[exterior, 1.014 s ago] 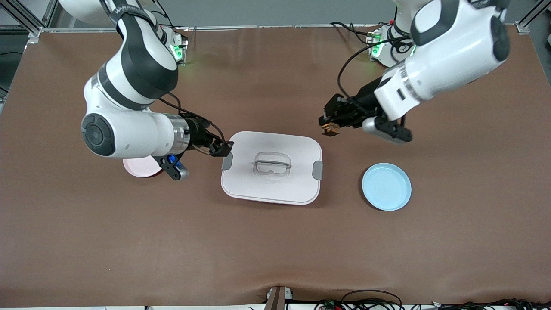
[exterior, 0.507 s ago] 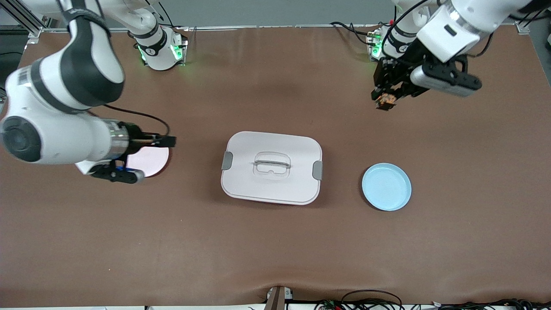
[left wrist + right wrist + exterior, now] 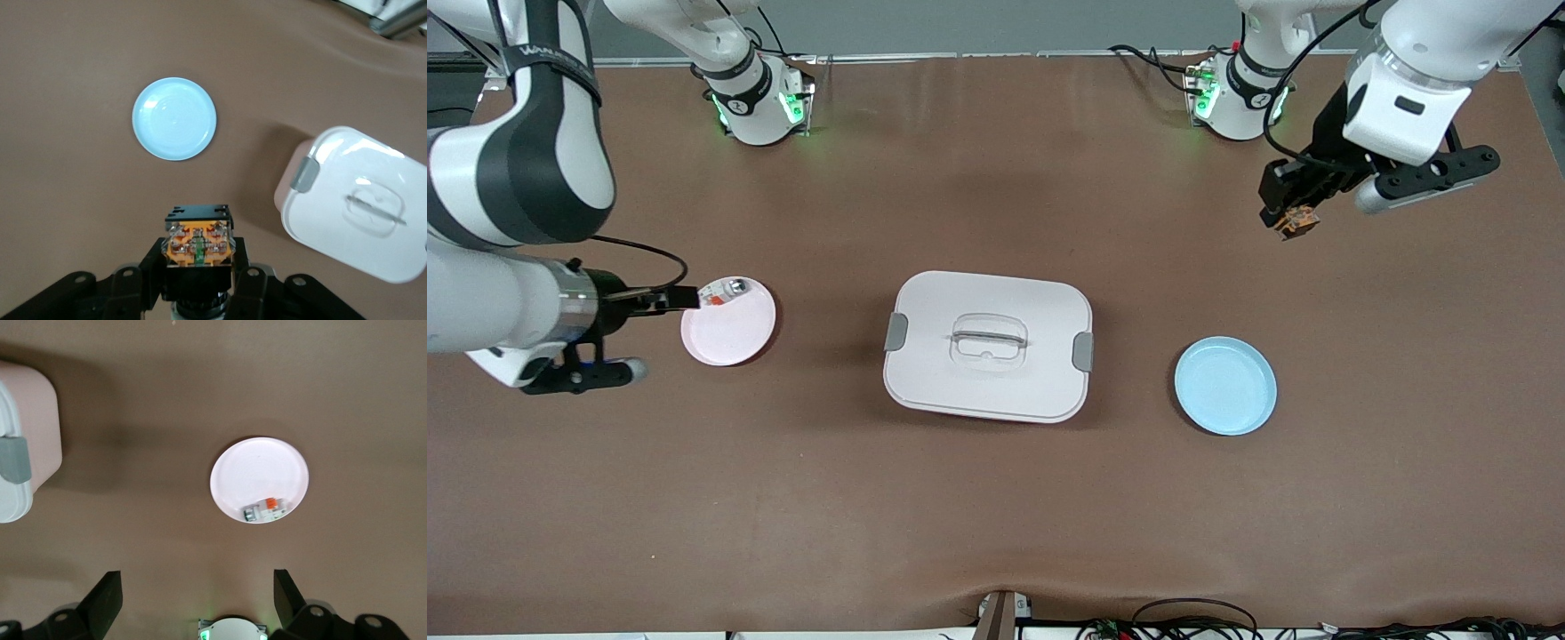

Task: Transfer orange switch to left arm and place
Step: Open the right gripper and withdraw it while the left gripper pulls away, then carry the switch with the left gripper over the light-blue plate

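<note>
My left gripper (image 3: pixel 1286 217) is shut on the orange switch (image 3: pixel 1296 221), a black block with an orange face, and holds it in the air over bare table toward the left arm's end. The left wrist view shows the switch (image 3: pixel 199 241) between the gripper's (image 3: pixel 199 261) black fingers. The white box (image 3: pixel 988 345) with grey latches stands mid-table, its lid on; it also shows in the left wrist view (image 3: pixel 360 200). My right gripper (image 3: pixel 683 299) is open and empty, at the edge of the pink plate (image 3: pixel 734 338). Its fingers (image 3: pixel 107 599) stand wide apart.
A small white-grey part with a red mark (image 3: pixel 725 291) lies on the pink plate (image 3: pixel 260 473). A blue plate (image 3: pixel 1225 385) sits beside the box toward the left arm's end, also in the left wrist view (image 3: pixel 175 119). A box corner (image 3: pixel 23 440) shows in the right wrist view.
My left gripper has carried the switch away from the box toward the left arm's end. My right gripper has drawn back from the box to the pink plate's edge, uncovering the plate.
</note>
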Robot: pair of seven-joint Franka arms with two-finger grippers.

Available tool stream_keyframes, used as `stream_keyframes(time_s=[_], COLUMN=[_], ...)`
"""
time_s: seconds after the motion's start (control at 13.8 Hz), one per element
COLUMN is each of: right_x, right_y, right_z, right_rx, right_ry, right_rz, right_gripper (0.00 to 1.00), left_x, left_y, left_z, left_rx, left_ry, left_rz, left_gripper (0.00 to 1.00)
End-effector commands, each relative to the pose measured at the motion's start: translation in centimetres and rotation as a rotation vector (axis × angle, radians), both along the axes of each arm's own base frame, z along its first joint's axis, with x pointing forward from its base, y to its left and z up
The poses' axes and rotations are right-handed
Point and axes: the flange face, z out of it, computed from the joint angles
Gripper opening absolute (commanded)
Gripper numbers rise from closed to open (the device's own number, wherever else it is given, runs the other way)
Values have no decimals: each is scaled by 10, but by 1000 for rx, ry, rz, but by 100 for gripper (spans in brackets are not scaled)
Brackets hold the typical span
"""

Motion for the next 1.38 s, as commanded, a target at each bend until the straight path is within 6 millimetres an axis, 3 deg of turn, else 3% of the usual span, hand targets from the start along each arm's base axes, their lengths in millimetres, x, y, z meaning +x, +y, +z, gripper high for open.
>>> stream_keyframes(time_s=[0.0, 0.22, 0.36, 0.65, 0.72, 0.8, 1.01, 1.09, 1.3], right_x=[5, 8, 7, 3, -3, -8, -11, -16, -18], right_y=[-23, -49, -70, -77, -76, -75, -72, -75, -79], right_z=[27, 39, 43, 48, 63, 75, 85, 99, 110], right_rx=[-26, -27, -26, -26, -18, -20, -26, -22, -25], right_ry=[-62, -91, -99, -92, -114, -136, -154, -183, -220], right_rz=[-11, -55, -84, -95, -91, -90, -87, -90, -103], right_gripper=[100, 100, 100, 100, 100, 100, 100, 100, 100], left_x=[16, 38, 54, 90, 97, 98, 84, 84, 85], left_y=[28, 41, 46, 54, 53, 52, 51, 57, 64], left_z=[-11, -50, -83, -139, -154, -170, -224, -237, -273], left_rx=[16, 2, 58, 24, 4, -12, -32, -59, -104], left_ry=[33, 128, 158, 140, 135, 113, 14, -5, -20], left_rz=[132, 487, 596, 838, 895, 939, 965, 983, 1000], left_gripper=[0, 0, 0, 0, 0, 0, 0, 0, 0])
